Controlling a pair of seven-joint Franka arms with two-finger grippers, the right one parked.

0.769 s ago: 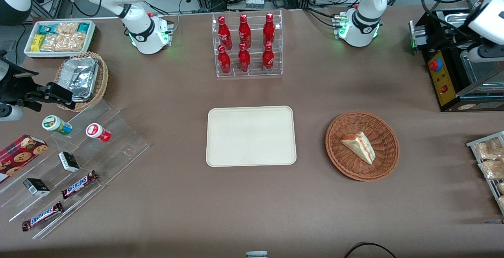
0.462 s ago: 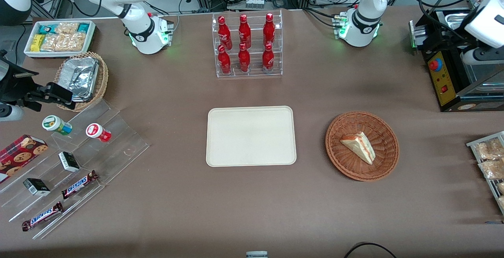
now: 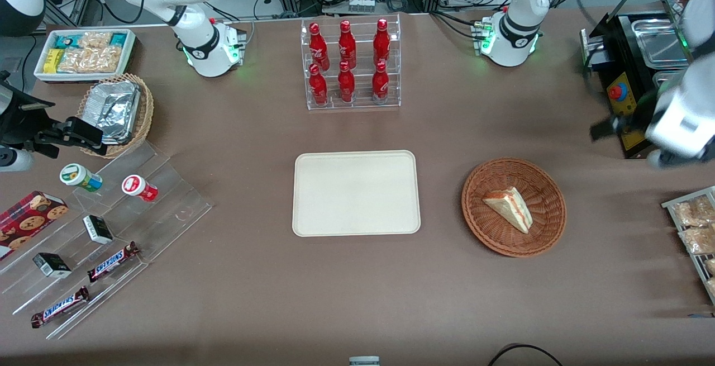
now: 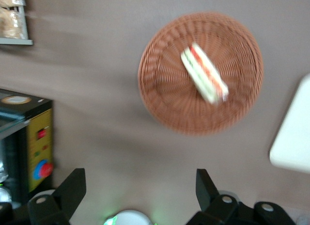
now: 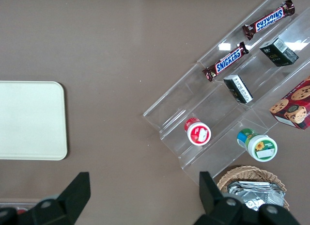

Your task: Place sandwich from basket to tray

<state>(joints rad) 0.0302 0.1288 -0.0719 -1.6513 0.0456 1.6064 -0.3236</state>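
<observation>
The sandwich [image 3: 509,208], a white wedge with red and green filling, lies in the round reddish-brown wicker basket [image 3: 479,225]. The cream tray [image 3: 356,193] lies flat beside the basket, toward the parked arm's end, with nothing on it. My left gripper [image 3: 614,127] hangs above the table, beside the black machine and farther from the front camera than the basket. It is open and holds nothing. The left wrist view shows its fingers [image 4: 72,186] wide apart, with the sandwich [image 4: 204,73], the basket [image 4: 160,99] and a corner of the tray [image 4: 293,137].
A black machine with a red button [image 3: 628,103] stands by my gripper. A wire rack of snack packs [image 3: 695,232] sits at the working arm's end. A rack of red bottles [image 3: 351,64] stands farther back than the tray. Acrylic steps with snacks [image 3: 111,226] lie toward the parked arm's end.
My left arm has swung down from above the black machine toward the basket. Its gripper has moved down in the front view. The sandwich, basket and tray have not moved.
</observation>
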